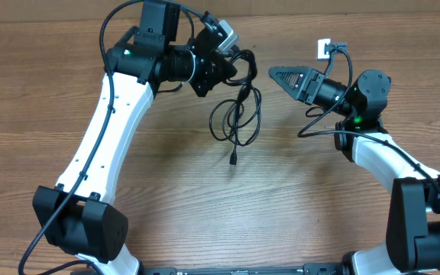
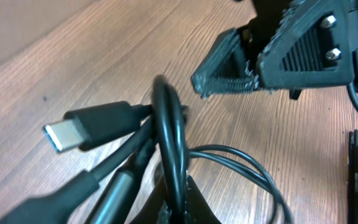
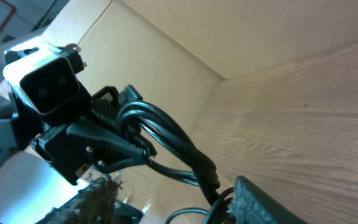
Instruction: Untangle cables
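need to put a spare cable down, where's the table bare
Bare table in the middle, bordered by the plug, left arm and right arm; also left of the left arm. Crowded top middle: left gripper, cables, right gripper close together.

The overhead view is lit evenly from above, with soft shadows cast on the counter (image 1: 296, 206) beneath the arms (image 1: 105, 145), and detail is rendered sharp. In the left wrist view the cables (image 2: 166, 143) nearest the lens are blurred and a pale sheen is seen on the plug (image 2: 64, 134). In the right wrist view the white camera housing (image 3: 42, 74) is washed out by glare.
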Available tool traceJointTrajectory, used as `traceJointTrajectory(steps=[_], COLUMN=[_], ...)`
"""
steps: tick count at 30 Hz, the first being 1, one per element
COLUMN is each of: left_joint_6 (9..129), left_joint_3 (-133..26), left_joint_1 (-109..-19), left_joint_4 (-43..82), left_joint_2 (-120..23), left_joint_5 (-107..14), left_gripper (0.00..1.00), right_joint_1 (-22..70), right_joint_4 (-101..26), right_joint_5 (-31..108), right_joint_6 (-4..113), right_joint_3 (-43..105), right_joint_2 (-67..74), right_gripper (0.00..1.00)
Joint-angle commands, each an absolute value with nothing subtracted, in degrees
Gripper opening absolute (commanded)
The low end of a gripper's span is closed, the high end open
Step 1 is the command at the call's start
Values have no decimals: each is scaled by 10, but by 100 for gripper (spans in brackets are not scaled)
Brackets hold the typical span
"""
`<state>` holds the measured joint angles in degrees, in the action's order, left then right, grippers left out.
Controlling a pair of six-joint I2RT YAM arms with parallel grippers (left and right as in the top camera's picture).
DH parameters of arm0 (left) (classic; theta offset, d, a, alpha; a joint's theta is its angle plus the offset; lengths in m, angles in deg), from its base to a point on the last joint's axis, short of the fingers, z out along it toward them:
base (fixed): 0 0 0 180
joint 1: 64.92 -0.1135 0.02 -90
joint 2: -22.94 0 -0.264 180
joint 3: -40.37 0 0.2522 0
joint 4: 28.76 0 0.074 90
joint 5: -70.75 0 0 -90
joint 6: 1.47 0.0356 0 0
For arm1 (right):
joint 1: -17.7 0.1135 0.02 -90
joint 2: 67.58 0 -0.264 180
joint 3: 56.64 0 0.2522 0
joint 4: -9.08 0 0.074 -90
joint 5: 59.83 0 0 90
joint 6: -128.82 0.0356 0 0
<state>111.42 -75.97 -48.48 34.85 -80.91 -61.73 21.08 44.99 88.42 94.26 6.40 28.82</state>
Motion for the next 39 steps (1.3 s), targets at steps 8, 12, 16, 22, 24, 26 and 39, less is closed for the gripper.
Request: traceJointTrajectory(steps=[8, 12, 16, 22, 24, 26, 39], left_joint_6=[1015, 1002, 1000, 983, 983, 973, 970], left_joint_3=[-769, -769, -769, -769, -769, -769, -769], left_joint_1=[-474, -472, -472, -463, -459, -456, -450], left_joint_4=[364, 375, 387, 387, 387, 387, 383], left_joint_2=[-813, -813, -813, -813, -813, -813, -813], left_joint_5=[-670, -679, -684, -699, -699, -699, -693], left_gripper=[4, 4, 4, 4, 4, 4, 4], right_joint_1=[229, 232, 232, 232, 233, 233, 233], right_joint_4=[426, 416, 417, 416, 415, 414, 410], right_joint_5=[879, 879, 879, 879, 879, 881, 883], right_joint_6=[701, 653, 653, 653, 653, 653, 653], right_joint_3=[70, 70, 70, 70, 70, 70, 70], right_joint_2=[278, 278, 278, 278, 278, 278, 278], right_gripper=[54, 52, 52, 52, 51, 51, 16])
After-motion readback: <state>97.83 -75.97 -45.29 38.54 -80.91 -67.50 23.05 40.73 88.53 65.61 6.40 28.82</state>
